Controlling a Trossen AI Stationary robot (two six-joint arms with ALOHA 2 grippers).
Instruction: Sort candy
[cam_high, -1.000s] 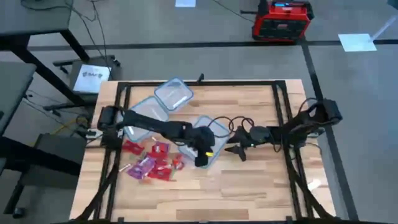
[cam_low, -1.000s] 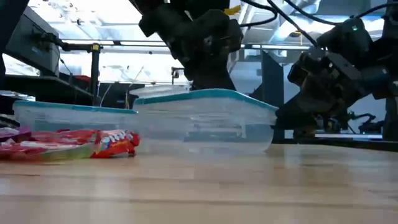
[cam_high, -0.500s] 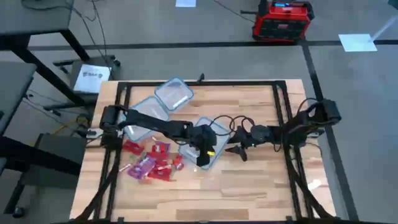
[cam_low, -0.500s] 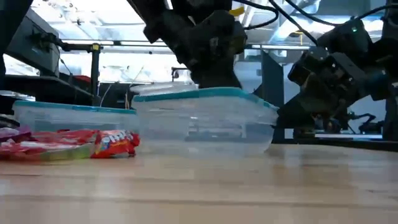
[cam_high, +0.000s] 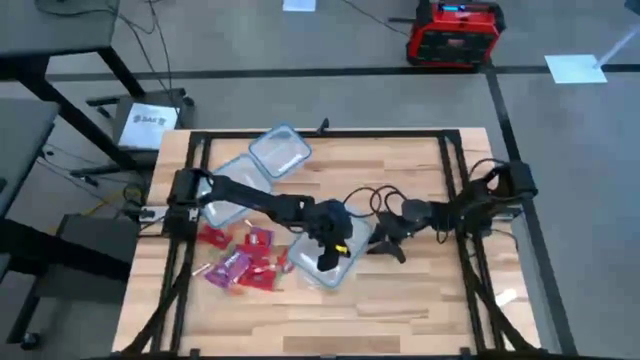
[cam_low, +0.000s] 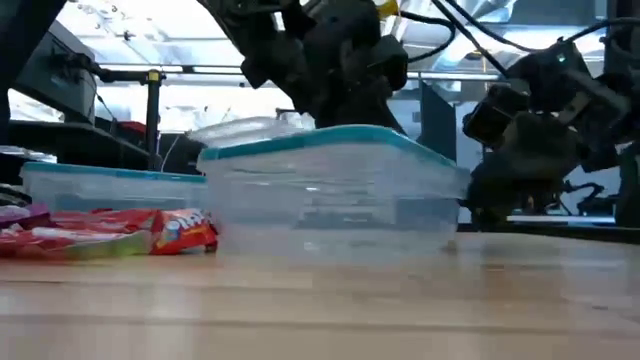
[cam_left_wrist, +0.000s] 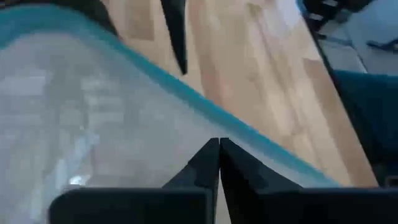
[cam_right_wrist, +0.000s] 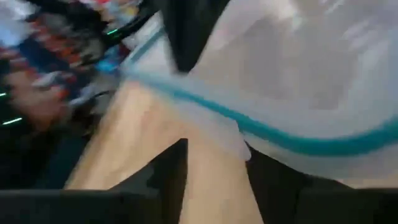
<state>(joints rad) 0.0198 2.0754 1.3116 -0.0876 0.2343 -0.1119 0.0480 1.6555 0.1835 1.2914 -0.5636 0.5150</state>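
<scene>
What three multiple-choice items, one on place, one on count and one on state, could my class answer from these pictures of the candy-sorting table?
1. Where does the candy lie?
A. on the wood left of the tubs
B. inside a tub
C. on the floor

2. How many clear tubs show from above?
A. one
B. three
C. five

3. How are the left gripper's fingers?
A. wide apart
B. shut together
C. out of view

Answers: 1 A, the wrappers rest on bare boards; 2 B, three bluish-rimmed tubs are countable; 3 B, the left wrist view shows its tips meeting over a tub.
</scene>
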